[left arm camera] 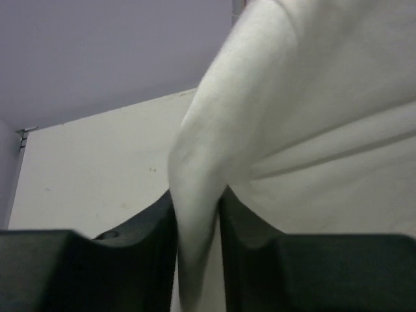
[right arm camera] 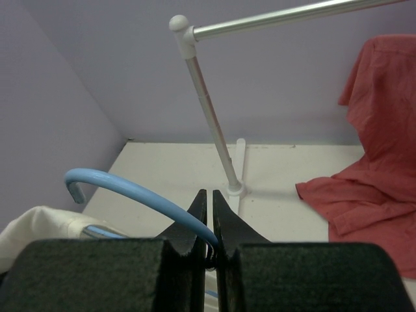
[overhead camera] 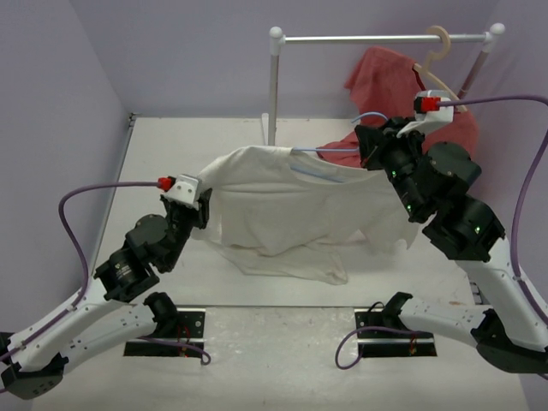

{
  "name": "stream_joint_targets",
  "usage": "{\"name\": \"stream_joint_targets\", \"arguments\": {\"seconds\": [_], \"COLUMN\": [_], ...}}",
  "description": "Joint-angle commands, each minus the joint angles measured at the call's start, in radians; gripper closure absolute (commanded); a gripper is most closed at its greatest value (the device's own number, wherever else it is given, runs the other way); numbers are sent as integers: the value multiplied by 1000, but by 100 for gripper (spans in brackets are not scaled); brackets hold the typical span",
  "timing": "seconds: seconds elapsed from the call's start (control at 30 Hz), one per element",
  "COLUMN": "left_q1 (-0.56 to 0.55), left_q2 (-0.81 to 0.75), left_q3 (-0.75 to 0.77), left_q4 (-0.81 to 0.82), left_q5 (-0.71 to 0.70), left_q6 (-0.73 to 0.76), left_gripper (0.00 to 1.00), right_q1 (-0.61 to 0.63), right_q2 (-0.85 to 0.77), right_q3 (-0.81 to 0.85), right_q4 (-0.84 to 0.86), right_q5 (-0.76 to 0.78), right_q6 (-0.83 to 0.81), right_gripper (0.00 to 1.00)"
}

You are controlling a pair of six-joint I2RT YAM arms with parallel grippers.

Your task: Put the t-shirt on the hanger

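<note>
We find the t-shirt (overhead camera: 291, 210) raised off the table (overhead camera: 171, 145) and spread between the two arms, with its lower hem sagging onto the table surface. The hanger (right arm camera: 140, 190) sits inside the garment. A length of its blue wire shows at the neckline, and its hook projects above the collar on the right.

The right gripper (right arm camera: 207, 198) has its jaws clenched on the hanger wire just below the hook.

At the shirt's left shoulder, the left gripper (left arm camera: 198, 195) has its jaws slightly parted. A fold of cloth fills the gap and touches both faces. We cannot tell whether the jaws press on it or merely flank it.

Behind, a white rail (overhead camera: 274, 86) carries a red shirt (overhead camera: 385, 77).
</note>
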Motion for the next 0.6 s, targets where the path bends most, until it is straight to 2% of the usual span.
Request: {"name": "stream_joint_targets", "arguments": {"seconds": [0.0,0.03,0.13,0.2,0.27,0.33,0.4,0.5,0.57], "left_q1": [7,7,7,7,7,7,7,4,3], "left_q2": [11,10,14,30,61,207,355,548,598], "left_q3": [38,50,226,360,443,630,731,920,951], "left_q4": [-19,-20,-46,-80,-76,-111,-210,-347,-349], "left_q5": [-72,-62,51,284,398,478,514,689,777], "left_q6": [-10,3,22,63,92,109,138,182,210], "left_gripper": [0,0,0,0,0,0,0,0,2], "right_q1": [-13,-13,-12,-11,-7,12,21,25,27], "right_q2": [26,36,104,141,159,185,194,190,181], "right_q3": [93,109,199,285,311,325,316,282,280], "right_q4": [-48,-58,-130,-181,-197,-203,-206,-196,-201], "right_q5": [44,44,34,28,18,-1,11,-20,-50], "right_q6": [-15,-19,-24,-29,-34,-40,-43,-42,-29], "right_gripper": [100,100,100,100,100,100,100,100,100]}}
